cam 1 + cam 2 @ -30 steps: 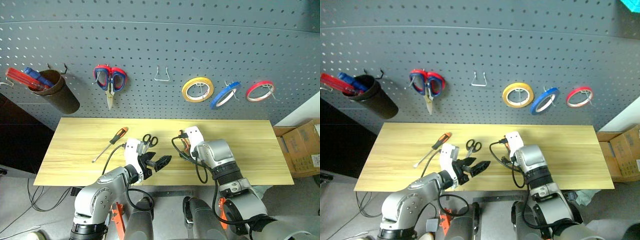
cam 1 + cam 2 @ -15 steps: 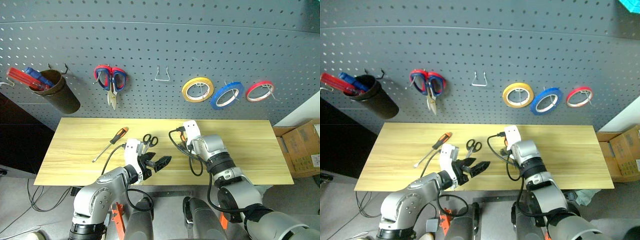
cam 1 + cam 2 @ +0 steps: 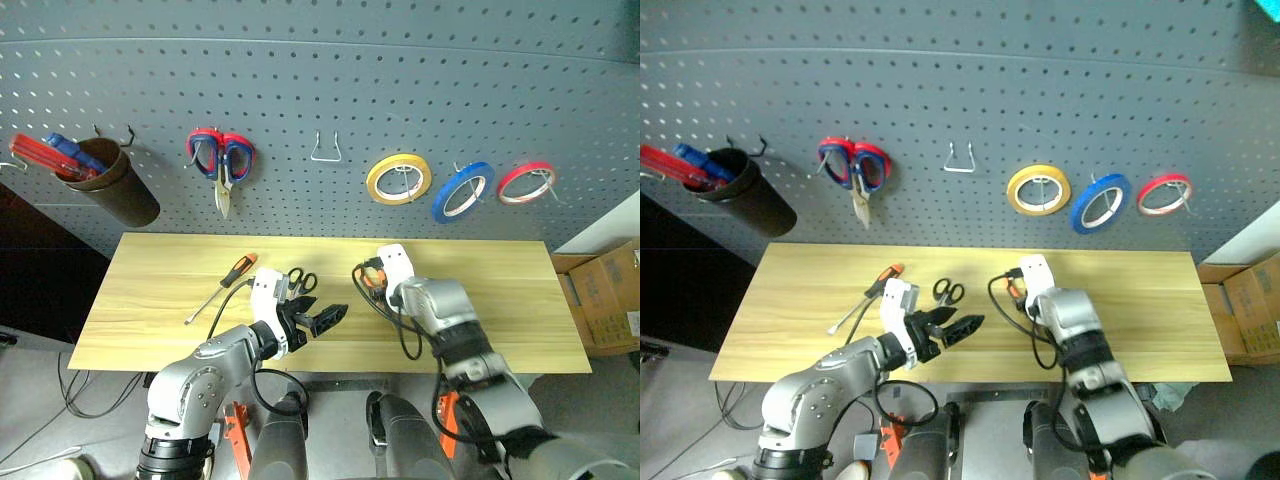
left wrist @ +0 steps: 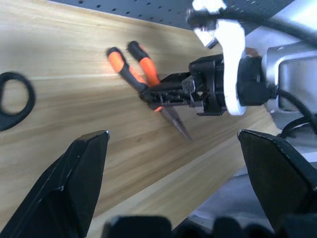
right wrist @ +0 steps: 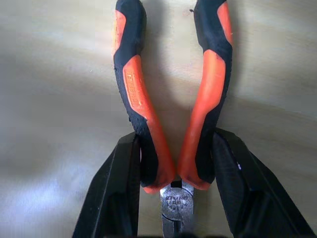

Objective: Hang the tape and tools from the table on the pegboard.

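While the right gripper (image 5: 176,163) clamps its two black fingers on the pliers (image 5: 171,94), the scene reads as follows.

Pliers: orange-and-black curved handles spread in a V, silver head stamped with lettering; fingers press the handles near the pivot, above the table (image 3: 150,300).
Table: pale-yellow wood, long straight grain, matte.
Left gripper (image 3: 325,320): jaws spread wide, holding nothing, over the table's near edge.
Scissors (image 3: 297,281): black loop handles, lying on the table just beside the left gripper.
Screwdriver (image 3: 222,285): orange-and-black handle, thin silver shaft, lying aslant on the table.
Tape (image 3: 462,191): thin blue ring, hanging on a pegboard hook between the yellow roll (image 3: 398,178) and the red-pink roll (image 3: 525,182).
Pegboard (image 3: 320,70): dark grey, regular rows of small holes.
Cup (image 3: 118,186): dark brown cylinder hung tilted on the pegboard, red and blue items sticking out.
Red-and-blue scissors (image 3: 220,165): hanging on the pegboard, blades down.
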Tool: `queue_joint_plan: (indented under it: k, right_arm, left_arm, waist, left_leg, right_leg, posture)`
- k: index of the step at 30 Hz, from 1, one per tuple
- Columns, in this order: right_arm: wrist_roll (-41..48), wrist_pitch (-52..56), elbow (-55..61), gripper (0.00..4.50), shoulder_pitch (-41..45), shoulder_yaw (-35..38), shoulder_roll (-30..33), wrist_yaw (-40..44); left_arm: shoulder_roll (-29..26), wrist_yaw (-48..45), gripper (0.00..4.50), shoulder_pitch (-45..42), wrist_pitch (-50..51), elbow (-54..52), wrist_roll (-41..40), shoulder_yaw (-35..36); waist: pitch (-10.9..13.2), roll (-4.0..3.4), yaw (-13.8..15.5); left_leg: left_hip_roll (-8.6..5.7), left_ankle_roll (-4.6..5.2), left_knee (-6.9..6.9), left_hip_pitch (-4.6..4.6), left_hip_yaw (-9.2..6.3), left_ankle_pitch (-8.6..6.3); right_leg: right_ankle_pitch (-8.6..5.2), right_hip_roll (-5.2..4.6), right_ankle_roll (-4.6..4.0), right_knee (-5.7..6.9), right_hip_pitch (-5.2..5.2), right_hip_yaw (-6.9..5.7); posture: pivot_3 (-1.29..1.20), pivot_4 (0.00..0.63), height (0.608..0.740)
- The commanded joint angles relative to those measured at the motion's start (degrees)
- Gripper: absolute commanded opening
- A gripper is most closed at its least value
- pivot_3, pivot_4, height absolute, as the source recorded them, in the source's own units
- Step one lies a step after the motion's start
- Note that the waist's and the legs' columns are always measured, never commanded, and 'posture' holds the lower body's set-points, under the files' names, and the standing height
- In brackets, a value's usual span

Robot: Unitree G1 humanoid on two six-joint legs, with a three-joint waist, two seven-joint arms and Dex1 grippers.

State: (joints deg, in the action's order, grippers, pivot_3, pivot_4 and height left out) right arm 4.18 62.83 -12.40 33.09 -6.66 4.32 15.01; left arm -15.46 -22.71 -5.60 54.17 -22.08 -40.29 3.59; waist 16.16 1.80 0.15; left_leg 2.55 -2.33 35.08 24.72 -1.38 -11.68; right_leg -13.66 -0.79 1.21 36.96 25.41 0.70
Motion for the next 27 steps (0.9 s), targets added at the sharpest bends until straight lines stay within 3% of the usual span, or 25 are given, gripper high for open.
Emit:
queue_joint_plan:
  k: [1, 4, 6, 11, 15, 20, 23, 27]
  right_arm:
    - [5.6, 4.57, 19.53, 1.68, -3.76, -1.39, 4.04, 6.36]
    - [10.58, 10.32, 36.63, 1.68, -10.2, 2.29, 5.17, 7.32]
    - [13.7, 11.48, 45.04, 1.68, -12.69, 5.07, 2.14, 6.66]
    - [14.83, 4.63, 49.62, 1.68, -10.62, 4.7, -5.63, 2.56]
    - [8.78, -17.08, 36.95, 1.68, 0.3, 2.81, -9.43, -0.89]
    - [-3.98, -53.62, 10.66, 1.68, 17.33, 1.58, -5.76, -6.79]
    - [-5.8, -66.44, -4.88, 1.68, 24.88, 2.92, -5.94, -10.24]
    - [-6.21, -75.51, -20.37, 1.68, 31.64, 4.24, -6.26, -12.58]
  left_arm:
    - [-0.17, -1.07, 4.5, -0.1, 1.19, -4.62, -5.76, 3.42]
    - [-1.28, 0.51, 4.5, 0.54, 4.88, -8.2, -16.72, 10.49]
    - [-3.12, 2.67, 4.5, 0.92, 6.45, -9.74, -24.79, 15.13]
    - [-8.06, 8.7, 4.5, 1.51, 5.03, -9.6, -39.17, 21.97]
    - [-8.93, 11.9, 4.5, -1.58, 0.27, -5.71, -41.87, 23.72]
    - [-8.29, 11.41, 4.5, -9.75, -3.38, 0.39, -34.2, 17.62]
    - [-7.2, 11.04, 4.5, -13.4, -4.94, 2.98, -30.8, 14.69]
    - [-5.89, 10.79, 4.5, -14.94, -6.15, 3.56, -28.63, 12.5]
  waist:
    - [0.05, -0.04, 0.15]
    - [0.02, -0.02, 0.17]
    - [0.0, -0.01, 0.17]
    - [-0.05, 0.01, 0.1]
    - [-0.31, 0.29, 0.82]
    - [-1.47, 1.17, 2.17]
    - [-2.48, 1.67, 2.72]
    - [-2.88, 1.82, 2.76]
  left_leg:
    - [-0.01, -0.02, 0.0, 0.26, -0.02, 0.01]
    - [0.02, -0.07, -0.02, 0.28, 0.02, -0.02]
    - [0.07, -0.23, -0.06, 0.27, -0.08, -0.12]
    - [0.13, -0.48, -0.07, 0.17, -0.08, -0.06]
    - [-0.03, -1.15, -0.03, 0.17, -0.07, 0.32]
    - [-0.12, -1.43, 0.09, 0.14, -0.1, 0.66]
    - [-0.12, -1.45, 0.07, 0.13, -0.08, 0.7]
    - [-0.08, -1.73, 0.02, 0.1, -0.08, 0.86]
  right_leg:
    - [0.0, 0.01, 0.06, 0.03, 0.24, -0.01]
    - [-0.02, 0.0, 0.11, 0.07, 0.3, -0.02]
    - [-0.12, 0.01, 0.27, 0.08, 0.29, -0.08]
    - [-0.15, 0.05, 0.3, 0.11, 0.3, -0.23]
    - [0.12, -0.02, 0.25, 0.02, 0.22, -0.26]
    - [0.6, -0.02, 0.16, -0.15, 0.0, -0.37]
    - [0.77, -0.02, -0.09, -0.17, -0.05, -0.35]
    - [0.86, -0.03, -0.24, -0.08, -0.04, -0.37]
  posture:
    - [0.13, 0.275, 0.74]
    - [0.13, 0.245, 0.74]
    - [0.14, 0.228, 0.74]
    - [0.16, 0.184, 0.74]
    - [0.18, 0.139, 0.74]
    - [0.19, 0.097, 0.74]
    - [0.2, 0.09, 0.74]
    - [0.21, 0.092, 0.74]
